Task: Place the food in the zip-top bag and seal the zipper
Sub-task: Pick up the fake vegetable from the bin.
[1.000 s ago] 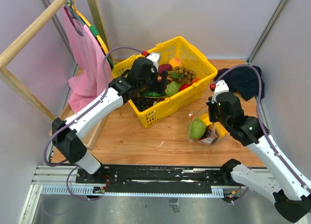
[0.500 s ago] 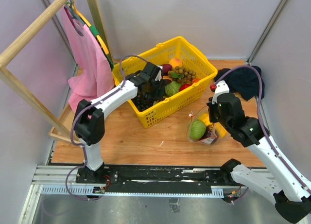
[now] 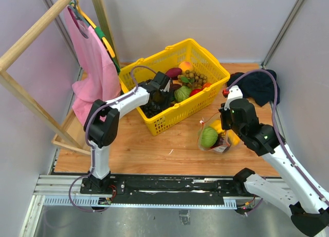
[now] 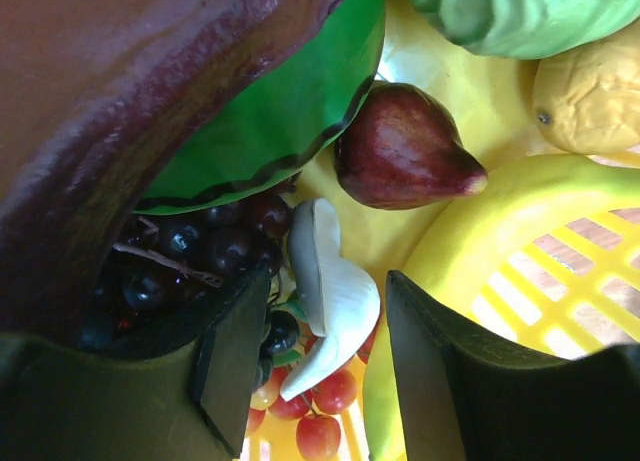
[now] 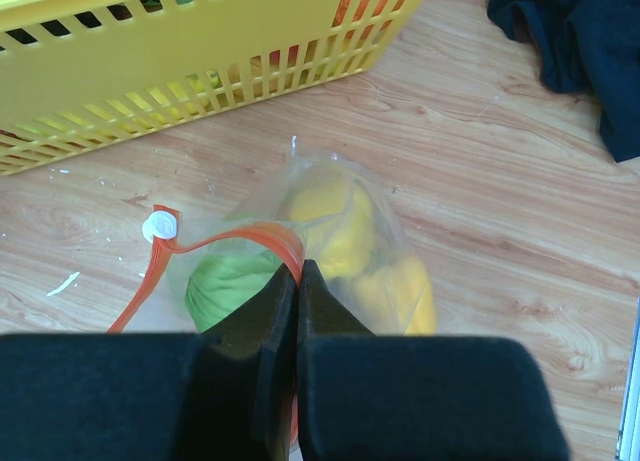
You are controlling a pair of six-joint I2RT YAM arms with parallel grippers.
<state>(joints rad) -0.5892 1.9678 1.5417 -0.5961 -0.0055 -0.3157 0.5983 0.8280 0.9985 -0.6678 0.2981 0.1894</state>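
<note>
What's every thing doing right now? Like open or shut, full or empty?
Basket: upright, food inside.
Left pincer: open, down inside it.
Right pincer: shut on the zipper.
Zip-top bag: held up by the right pincer, holding a green cabbage and yellow pieces.
Zipper: bowed, looks unsealed.
Pink cloth: hanging from a rack.
Dark cloth: crumpled.

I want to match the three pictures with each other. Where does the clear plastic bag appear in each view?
Top external: the bag is held up over the wooden table, right of centre.
Left wrist: not in it.
Right wrist: in the centre, with its orange zipper pinched by the right gripper.
Shared landmark: the yellow basket shows in all three.
</note>
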